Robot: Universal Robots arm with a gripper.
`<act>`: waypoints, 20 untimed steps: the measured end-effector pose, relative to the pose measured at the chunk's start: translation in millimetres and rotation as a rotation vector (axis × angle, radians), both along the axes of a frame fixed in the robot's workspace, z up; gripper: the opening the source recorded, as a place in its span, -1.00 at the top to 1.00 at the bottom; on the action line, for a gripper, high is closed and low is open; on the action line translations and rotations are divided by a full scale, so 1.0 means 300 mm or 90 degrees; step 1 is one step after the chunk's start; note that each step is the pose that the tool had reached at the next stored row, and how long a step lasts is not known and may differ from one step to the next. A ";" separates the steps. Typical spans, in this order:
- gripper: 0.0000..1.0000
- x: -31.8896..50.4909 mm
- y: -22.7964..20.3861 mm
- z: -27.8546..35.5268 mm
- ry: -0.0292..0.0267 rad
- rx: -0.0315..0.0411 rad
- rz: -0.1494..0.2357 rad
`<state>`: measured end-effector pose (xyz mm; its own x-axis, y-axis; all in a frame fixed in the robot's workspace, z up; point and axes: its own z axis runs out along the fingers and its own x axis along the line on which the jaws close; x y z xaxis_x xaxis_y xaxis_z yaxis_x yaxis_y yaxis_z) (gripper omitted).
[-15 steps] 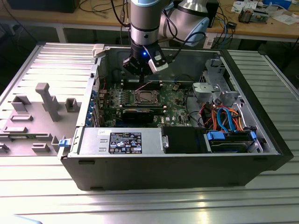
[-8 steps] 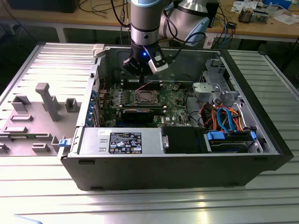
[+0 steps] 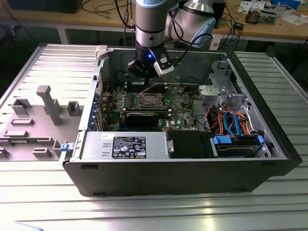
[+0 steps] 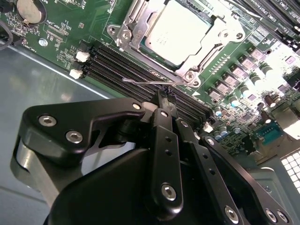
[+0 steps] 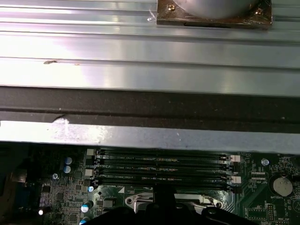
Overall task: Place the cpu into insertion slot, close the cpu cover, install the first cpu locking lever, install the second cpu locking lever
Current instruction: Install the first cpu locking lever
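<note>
Progress looks well past the opening steps: in the second wrist view the cpu [image 4: 182, 31] already sits in the insertion slot [image 4: 125, 34], and the cpu cover [image 4: 197, 62] seems folded down around it, its silver top showing through the frame's window. One locking lever [image 4: 143, 81] (a thin wire rod) stands just off the socket's edge nearest the memory slots [image 4: 126, 70], apparently not latched, so I judge the lever work is what remains; the second lever I cannot make out. From the socket, the gripper [image 4: 166, 99] lies at about six o'clock, fingertips drawn together beside the lever's middle, though whether they pinch the wire is unclear. In the exterior view the gripper [image 3: 147, 72] hangs at twelve o'clock from the socket, inside the open computer case [image 3: 168, 180].
</note>
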<state>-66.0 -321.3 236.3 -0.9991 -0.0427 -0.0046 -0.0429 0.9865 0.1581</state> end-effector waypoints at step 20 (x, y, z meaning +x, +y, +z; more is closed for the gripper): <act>0.79 0.052 0.000 -0.012 0.0000 -0.0104 -0.006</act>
